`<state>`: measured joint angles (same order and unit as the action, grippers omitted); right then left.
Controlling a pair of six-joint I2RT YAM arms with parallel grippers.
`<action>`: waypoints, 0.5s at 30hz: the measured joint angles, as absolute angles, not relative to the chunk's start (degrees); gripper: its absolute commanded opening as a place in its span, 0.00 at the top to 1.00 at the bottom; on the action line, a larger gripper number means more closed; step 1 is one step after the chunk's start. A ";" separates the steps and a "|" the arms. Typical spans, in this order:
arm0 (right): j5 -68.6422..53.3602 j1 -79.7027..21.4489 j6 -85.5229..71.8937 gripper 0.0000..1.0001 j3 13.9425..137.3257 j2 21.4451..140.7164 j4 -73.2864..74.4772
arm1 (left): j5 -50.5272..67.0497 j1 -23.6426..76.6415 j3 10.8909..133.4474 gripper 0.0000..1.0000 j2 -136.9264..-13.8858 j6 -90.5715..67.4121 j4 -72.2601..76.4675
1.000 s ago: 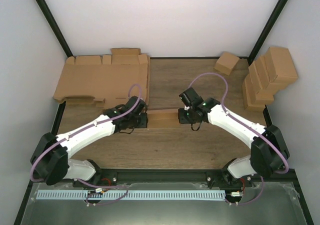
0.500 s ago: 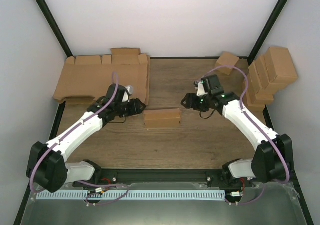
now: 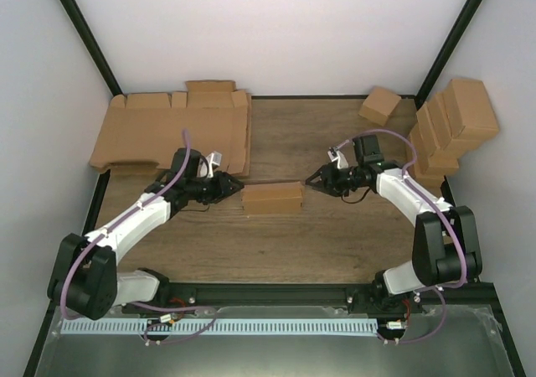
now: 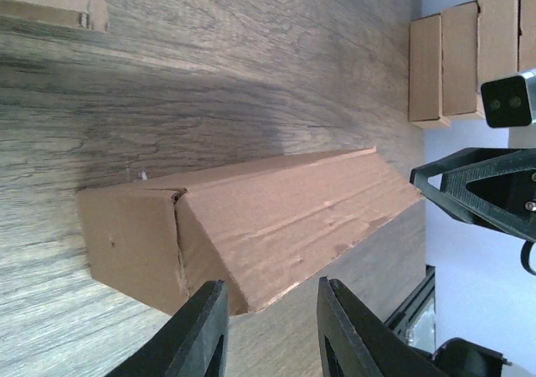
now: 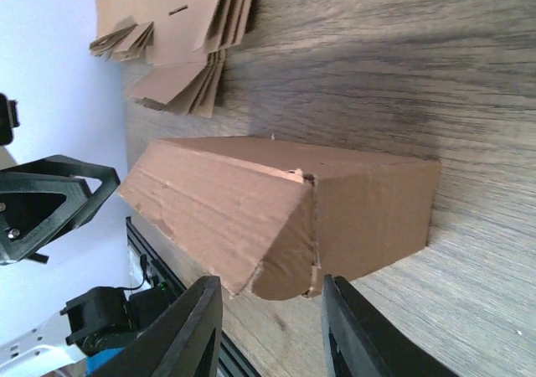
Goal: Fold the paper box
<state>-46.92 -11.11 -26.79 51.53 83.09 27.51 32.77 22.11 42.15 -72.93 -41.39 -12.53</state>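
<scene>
The paper box lies on the wooden table as an oblong brown carton with its lid ajar, its long side running left to right. My left gripper points at its left end, a short gap away. In the left wrist view the box lies just ahead of the left gripper, whose jaws are open and hold nothing. My right gripper faces the box's right end. The right wrist view shows that end of the box with its tucked flap, in front of the open, empty right gripper.
A stack of large flat cardboard sheets lies at the back left. A small cube-like carton sits at the back, right of centre. Several folded cartons are piled against the right wall.
One second ago both grippers were at the box's ends. They pulled back and apart, then swung in low again toward the ends with the left jaws narrower and the right jaws wider. The box has stayed put.
</scene>
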 measured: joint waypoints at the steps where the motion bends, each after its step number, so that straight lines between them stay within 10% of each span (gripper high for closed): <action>1: -47.59 -11.07 -26.74 0.70 51.53 83.11 27.11 | 33.34 22.11 42.11 0.68 -73.08 -41.58 -12.05; 15: -50.96 -12.08 -26.52 0.74 51.57 87.05 25.47 | 35.97 22.11 41.43 0.76 -75.35 -42.44 -9.47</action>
